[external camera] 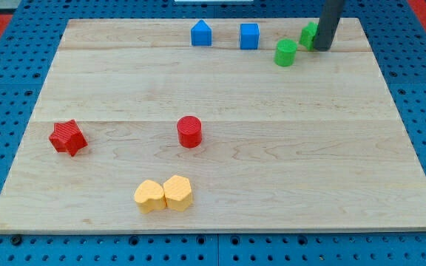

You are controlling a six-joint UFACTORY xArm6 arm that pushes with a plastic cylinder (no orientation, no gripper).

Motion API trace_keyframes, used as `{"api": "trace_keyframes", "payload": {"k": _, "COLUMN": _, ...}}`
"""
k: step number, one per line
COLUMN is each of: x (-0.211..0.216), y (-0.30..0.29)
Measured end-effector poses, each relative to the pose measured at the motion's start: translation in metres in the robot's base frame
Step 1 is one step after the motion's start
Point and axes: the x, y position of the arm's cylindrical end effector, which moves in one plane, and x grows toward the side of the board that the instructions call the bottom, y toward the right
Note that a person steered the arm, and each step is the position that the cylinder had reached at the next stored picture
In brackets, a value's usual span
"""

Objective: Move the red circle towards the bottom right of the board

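The red circle [189, 131] is a short red cylinder standing near the middle of the wooden board [272, 185], a little left of centre. My tip [322, 49] is at the view's top right, far from the red circle, touching or right beside a green block [309, 35] that the rod partly hides. A green cylinder [285, 52] stands just left of my tip.
A red star block [67, 137] lies at the left. Two yellow blocks [149, 196] [177, 193] sit side by side near the bottom, below the red circle. A blue house-shaped block [201, 34] and a blue cube [249, 35] stand along the top edge.
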Motion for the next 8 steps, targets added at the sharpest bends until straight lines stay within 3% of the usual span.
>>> {"api": "trace_keyframes", "payload": {"k": 1, "x": 0.04, "y": 0.008}}
{"api": "trace_keyframes", "payload": {"k": 2, "x": 0.048, "y": -0.049}}
{"api": "trace_keyframes", "payload": {"k": 4, "x": 0.047, "y": -0.083}}
{"api": "trace_keyframes", "payload": {"k": 6, "x": 0.006, "y": -0.076}}
{"api": "trace_keyframes", "payload": {"k": 8, "x": -0.035, "y": -0.15}}
